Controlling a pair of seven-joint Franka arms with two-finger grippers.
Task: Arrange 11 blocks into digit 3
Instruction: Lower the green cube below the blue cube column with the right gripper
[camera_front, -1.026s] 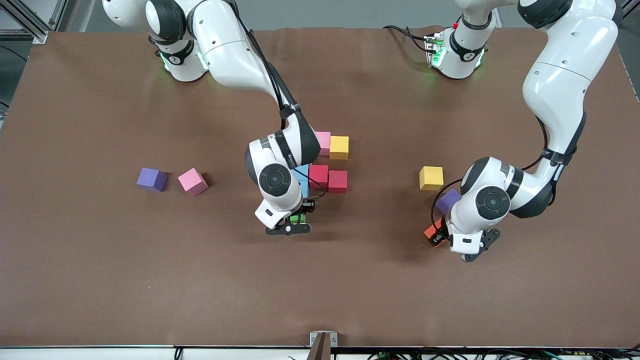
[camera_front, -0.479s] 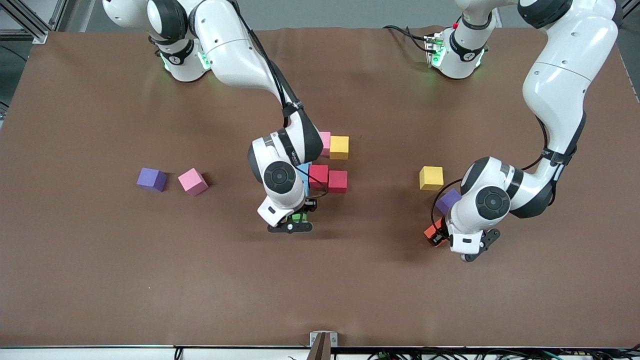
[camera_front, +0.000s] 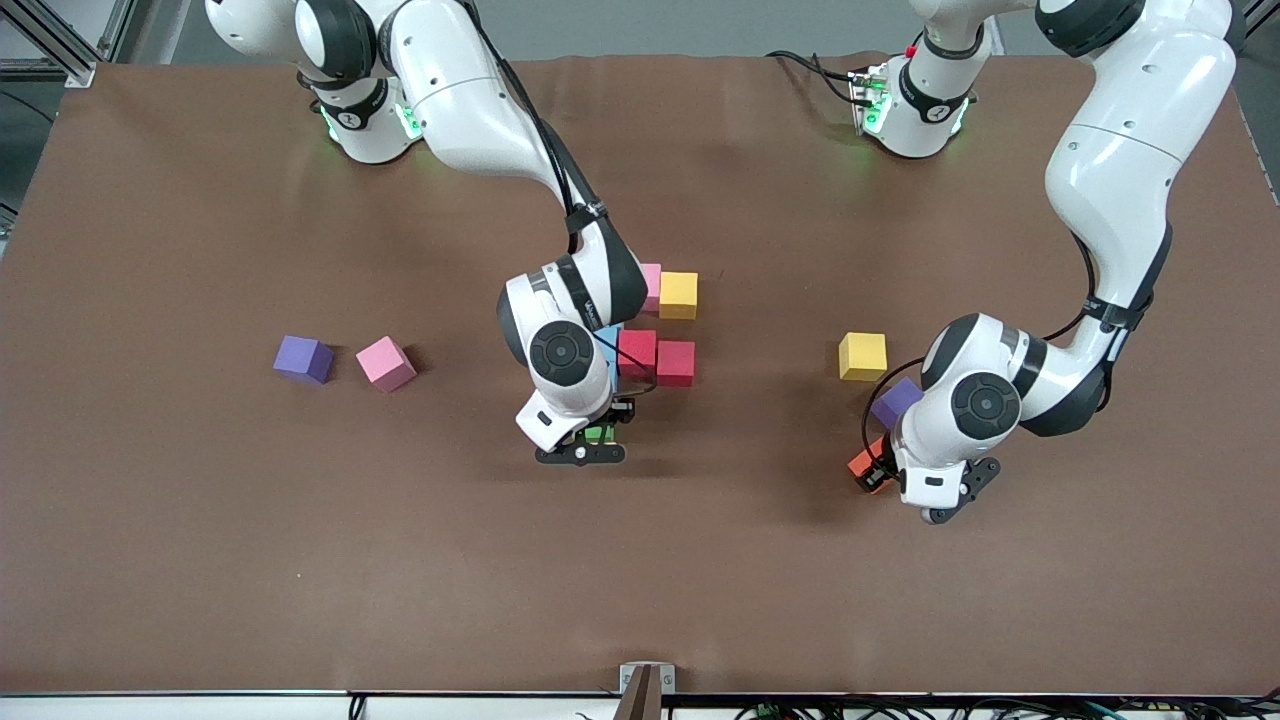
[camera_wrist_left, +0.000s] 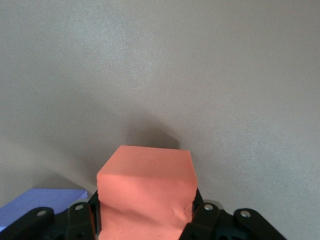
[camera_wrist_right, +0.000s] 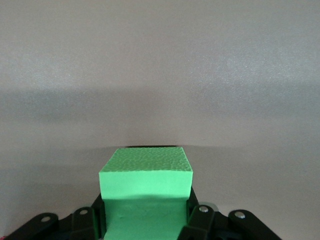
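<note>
Two red blocks (camera_front: 656, 358) | row runs toward left arm's end

Lab — alu framing (camera_front: 60, 45), cabled arm bases (camera_front: 905, 100).

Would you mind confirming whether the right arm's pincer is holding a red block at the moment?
No, the right pincer is shut on a green block, which shows plainly between its fingers in the right wrist view.
</note>
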